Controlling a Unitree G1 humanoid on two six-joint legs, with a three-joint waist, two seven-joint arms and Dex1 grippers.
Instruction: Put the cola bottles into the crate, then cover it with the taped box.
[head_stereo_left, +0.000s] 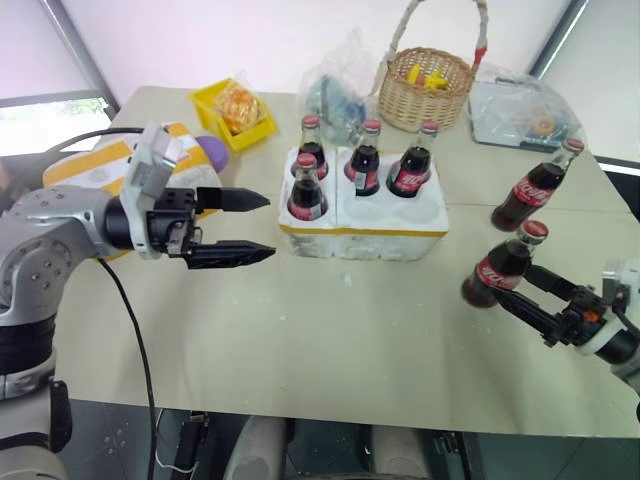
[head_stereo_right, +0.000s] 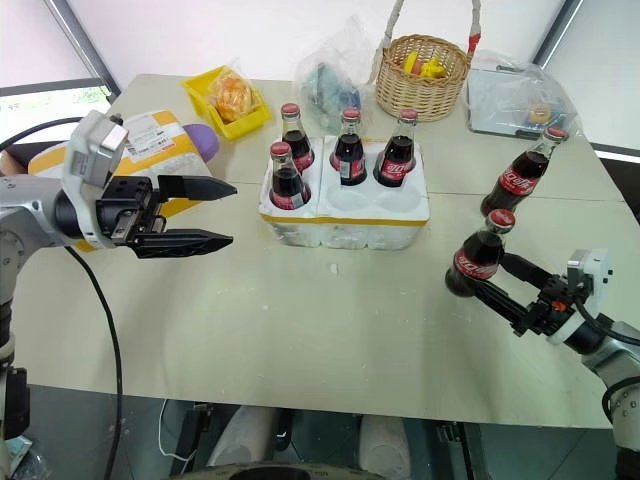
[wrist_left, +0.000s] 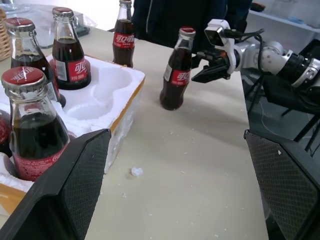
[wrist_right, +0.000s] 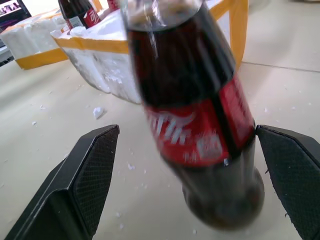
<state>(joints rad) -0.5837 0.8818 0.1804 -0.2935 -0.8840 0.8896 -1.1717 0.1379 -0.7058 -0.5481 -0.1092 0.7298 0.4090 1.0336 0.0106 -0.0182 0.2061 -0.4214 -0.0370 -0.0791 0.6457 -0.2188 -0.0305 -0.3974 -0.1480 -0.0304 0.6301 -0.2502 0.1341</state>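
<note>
The crate (head_stereo_left: 362, 232), a low white foam block with a yellow strip, sits mid-table. Several cola bottles (head_stereo_left: 364, 160) stand in its wells, and the two front right wells are bare. Two more bottles stand on the table to the right, one farther back (head_stereo_left: 535, 190) and one nearer (head_stereo_left: 503, 265). My right gripper (head_stereo_left: 512, 287) is open around the nearer bottle (wrist_right: 200, 115), its fingers on either side. My left gripper (head_stereo_left: 270, 227) hangs open and empty just left of the crate. The taped box (head_stereo_left: 100, 160) lies at the far left behind my left arm.
Along the back stand a yellow bin (head_stereo_left: 235, 110) with fruit, a plastic bag (head_stereo_left: 335, 90), a wicker basket (head_stereo_left: 425, 88) and a clear container (head_stereo_left: 515, 110). A person in dark clothes (wrist_left: 175, 15) stands beyond the table's right side. White crumbs dot the tabletop.
</note>
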